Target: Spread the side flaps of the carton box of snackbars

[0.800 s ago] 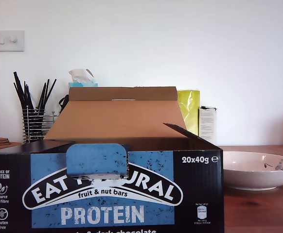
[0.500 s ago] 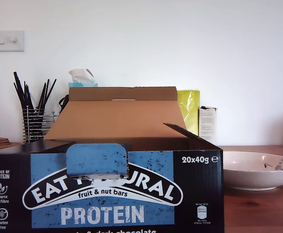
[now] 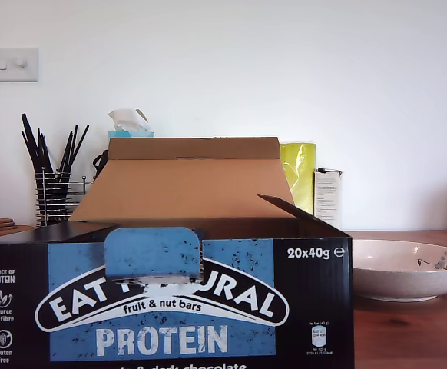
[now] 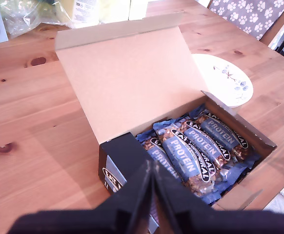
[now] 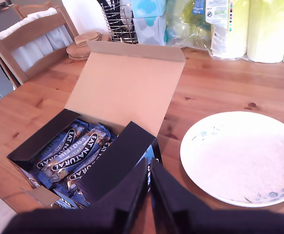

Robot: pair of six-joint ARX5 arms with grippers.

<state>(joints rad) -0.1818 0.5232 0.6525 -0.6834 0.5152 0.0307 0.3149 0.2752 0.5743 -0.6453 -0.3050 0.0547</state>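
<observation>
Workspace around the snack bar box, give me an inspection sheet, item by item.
Surface: wooden table, knots showing.
Job's things: box open, lid leaning back, bars inside. One side flap stands slanted over the bars near my second gripper; the other lies nearly flat.
Clutter: plate beside the box, not touching; wire holder of black sticks, tissue box, yellow-green packets, coasters.
Grippers: my first gripper and my second gripper both shut, hovering above opposite ends of the box, holding nothing.
Cables: nothing seen.
Surroundings: white wall, light switch, chair.
</observation>
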